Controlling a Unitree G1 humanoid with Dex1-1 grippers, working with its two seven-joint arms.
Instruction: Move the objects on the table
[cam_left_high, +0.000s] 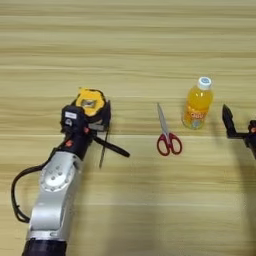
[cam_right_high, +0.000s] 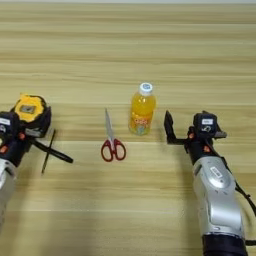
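While the left gripper (cam_left_high: 92, 131) holds the tape measure (cam_left_high: 90, 101), the orange drink bottle (cam_right_high: 142, 109) stands mid-table; right gripper (cam_right_high: 172, 131) open beside it; looks light, slick, grab the waist

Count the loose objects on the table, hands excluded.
4. Tape measure far left at the left hand; thin dark rod just below it; scissors centre; orange-drink bottle right of them, beside the right hand.

Bottle (cam_right_high: 142, 109) upright (capped), scissors (cam_right_high: 112, 140) flat beside.
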